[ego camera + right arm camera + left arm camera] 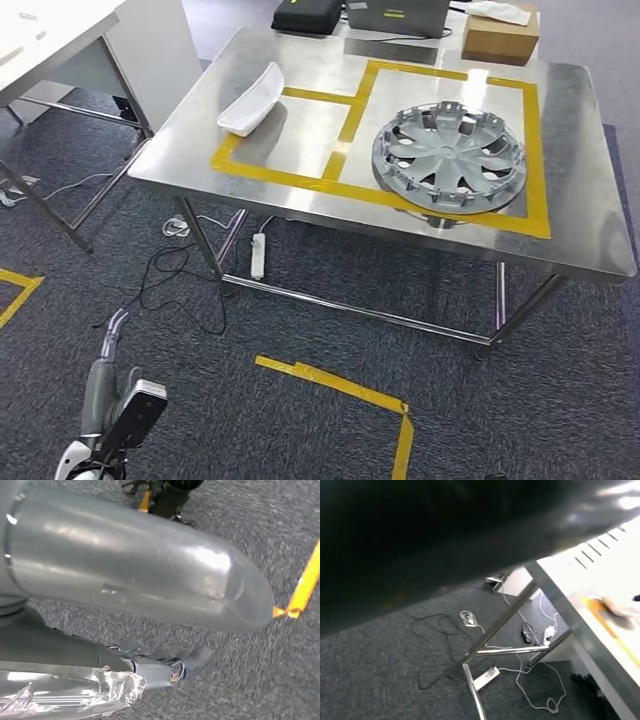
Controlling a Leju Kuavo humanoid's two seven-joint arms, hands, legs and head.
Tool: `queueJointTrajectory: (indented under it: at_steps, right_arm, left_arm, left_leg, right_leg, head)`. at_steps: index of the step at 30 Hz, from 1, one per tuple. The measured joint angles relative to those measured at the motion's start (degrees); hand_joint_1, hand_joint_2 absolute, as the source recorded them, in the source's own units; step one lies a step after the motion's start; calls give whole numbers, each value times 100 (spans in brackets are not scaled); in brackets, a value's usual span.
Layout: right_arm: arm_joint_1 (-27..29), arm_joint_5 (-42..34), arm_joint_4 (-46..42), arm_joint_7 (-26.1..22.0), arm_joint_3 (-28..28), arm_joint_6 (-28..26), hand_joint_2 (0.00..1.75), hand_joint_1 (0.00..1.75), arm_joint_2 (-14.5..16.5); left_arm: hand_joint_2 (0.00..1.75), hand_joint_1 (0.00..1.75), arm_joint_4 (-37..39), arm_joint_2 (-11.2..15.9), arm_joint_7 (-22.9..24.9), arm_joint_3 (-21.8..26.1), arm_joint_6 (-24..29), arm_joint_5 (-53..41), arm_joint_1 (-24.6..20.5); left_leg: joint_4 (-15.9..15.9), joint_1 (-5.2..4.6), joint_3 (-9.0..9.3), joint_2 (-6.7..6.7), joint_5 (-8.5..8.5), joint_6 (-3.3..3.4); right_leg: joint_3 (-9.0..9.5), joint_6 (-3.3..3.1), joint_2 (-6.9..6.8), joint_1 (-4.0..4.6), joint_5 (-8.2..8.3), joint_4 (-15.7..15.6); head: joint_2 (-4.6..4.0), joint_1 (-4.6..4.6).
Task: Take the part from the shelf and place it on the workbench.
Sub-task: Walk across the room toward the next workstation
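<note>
Down in the near-left corner of the head view, the left hand hangs low over the dark carpet, its fingers apart and nothing in them. Farther left, a pale table cuts across the corner. On to the steel workbench: a white curved part lies on its left half, overlapping the edge of the smaller rectangle of yellow tape. Beside it to the right, the silver wheel cover lies flat inside the larger taped rectangle, near the bench's front edge. Behind it, at the far edge, sit a black case and a cardboard box. Under the bench, a white power strip and loose cables trail across the floor. The right hand shows in its wrist view above the carpet, dark fingers reaching out beneath the thick grey thumb; whether it grips anything cannot be told.
</note>
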Motion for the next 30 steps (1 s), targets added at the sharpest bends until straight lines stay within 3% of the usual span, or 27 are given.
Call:
queueJointTrajectory:
  at_steps: [2,4,5,7,9,10,11,12,13,14,15,16,18,20,21,23,24,25,26,27,28,30]
  right_arm:
    - [-14,4,0,-2,3,-4,0,0,13]
    - [-31,4,0,-2,3,-9,0,0,23]
    - [-37,4,0,-1,3,-11,0,0,25]
    - [-25,5,2,4,3,-14,0,0,37]
    - [-6,6,4,22,4,-15,0,0,47]
    - [-1,8,4,39,4,-15,0,0,49]
    - [0,11,4,66,4,-16,0,0,49]
    - [-1,15,4,90,4,-19,0,0,49]
    - [-1,20,5,107,5,-22,0,0,50]
    - [-4,23,5,114,7,-26,0,0,50]
    - [-9,23,6,107,8,-31,0,0,51]
    - [-18,21,7,97,9,-37,0,0,51]
    - [-28,14,7,69,11,-46,0,0,52]
    - [-30,7,13,40,12,-49,0,0,75]
    - [-34,5,15,29,11,-48,0,0,88]
    - [-35,5,20,17,11,-48,0,0,111]
    - [-26,6,19,14,11,-48,0,0,110]
    - [-19,7,20,15,11,-49,0,0,112]
    - [-16,8,20,15,11,-50,0,0,113]
    - [-19,9,21,17,11,-51,0,0,114]
    - [-26,11,23,17,11,-52,0,0,116]
    - [-35,19,26,21,13,-52,0,0,124]
  left_arm:
    - [0,0,13,-22,-30,56,-56,28,-13]
    - [0,0,49,-43,-48,141,-102,47,-10]
    - [0,0,74,-52,-59,192,-121,56,-2]
    - [0,0,126,-77,-97,281,-163,81,5]
    - [0,0,173,-110,-138,350,-213,96,1]
    - [0,0,197,-126,-156,389,-239,98,5]
    - [0,0,222,-140,-172,434,-267,98,10]
    - [0,0,245,-155,-190,483,-293,99,15]
    - [0,0,265,-167,-210,532,-321,98,18]
    - [0,0,283,-180,-228,578,-347,93,16]
    - [0,0,298,-194,-242,621,-369,87,13]
    - [0,0,312,-207,-252,658,-391,74,7]
    - [0,0,347,-227,-262,742,-421,48,-3]
    - [0,0,414,-239,-265,867,-435,33,-4]
    - [0,0,467,-242,-264,948,-441,32,-10]
    - [0,0,607,-244,-264,1094,-461,27,-52]
    - [0,0,704,-244,-265,1165,-475,25,-93]
    - [0,0,818,-244,-270,1242,-495,23,-139]
    - [0,0,946,-244,-279,1335,-516,21,-182]
    - [0,0,1078,-244,-297,1444,-536,21,-216]
    - [0,0,1199,-244,-317,1557,-556,20,-236]
    - [0,0,1395,-244,-345,1751,-601,20,-275]
  left_leg:
    - [-660,-29,432,157,-127,69]
    - [-821,-48,428,109,-156,164]
    - [-830,-47,358,69,-109,215]
    - [-847,-46,198,-15,29,331]
    - [-841,-80,14,-120,176,391]
    - [-837,-107,-85,-179,253,405]
    - [-831,-133,-184,-238,330,414]
    - [-824,-156,-279,-298,405,416]
    - [-819,-173,-368,-359,477,414]
    - [-813,-184,-443,-419,547,410]
    - [-807,-199,-507,-477,612,399]
    - [-805,-207,-557,-531,684,387]
    - [-824,-208,-617,-637,831,344]
    - [-844,-207,-671,-714,921,288]
    - [-785,-209,-720,-660,823,253]
    - [-354,-176,-862,-445,297,176]
    - [16,-144,-944,-345,-16,130]
    - [406,-105,-1010,-294,-215,91]
    - [718,-71,-1041,-262,-261,56]
    - [891,-40,-1012,-237,-163,27]
    - [867,-12,-895,-210,20,7]
    - [300,12,-419,-67,284,2]
  right_leg:
    - [-78,60,-88,16,53,77]
    - [-143,134,-173,16,126,101]
    - [-190,173,-140,7,91,131]
    - [-336,224,88,-11,-272,416]
    - [-516,221,330,-12,-830,1080]
    - [-570,204,376,-4,-987,1418]
    - [-563,179,397,9,-1002,1629]
    - [-472,146,410,26,-890,1659]
    - [-286,107,435,43,-702,1484]
    - [-12,61,519,61,-533,1128]
    - [312,12,647,74,-467,671]
    - [596,-16,763,79,-474,239]
    - [846,-33,867,92,-550,-234]
    - [755,-42,742,75,-469,-271]
    - [704,-65,668,61,-415,-277]
    - [585,-113,503,45,-307,-277]
    - [519,-124,422,48,-266,-270]
    - [461,-128,329,49,-232,-259]
    - [397,-126,244,47,-200,-246]
    - [341,-117,161,44,-165,-227]
    - [284,-103,90,40,-132,-203]
    - [193,-66,-31,36,-89,-154]
  head:
    - [0,1]
    - [0,4]
    - [0,3]
    - [0,13]
    - [0,27]
    - [0,31]
    - [0,33]
    - [0,32]
    - [0,31]
    - [0,30]
    - [0,31]
    - [0,26]
    - [0,27]
    - [0,34]
    - [0,26]
    - [0,-15]
    - [0,-37]
    - [0,-46]
    - [0,-45]
    - [0,-46]
    - [0,-46]
    - [0,-50]
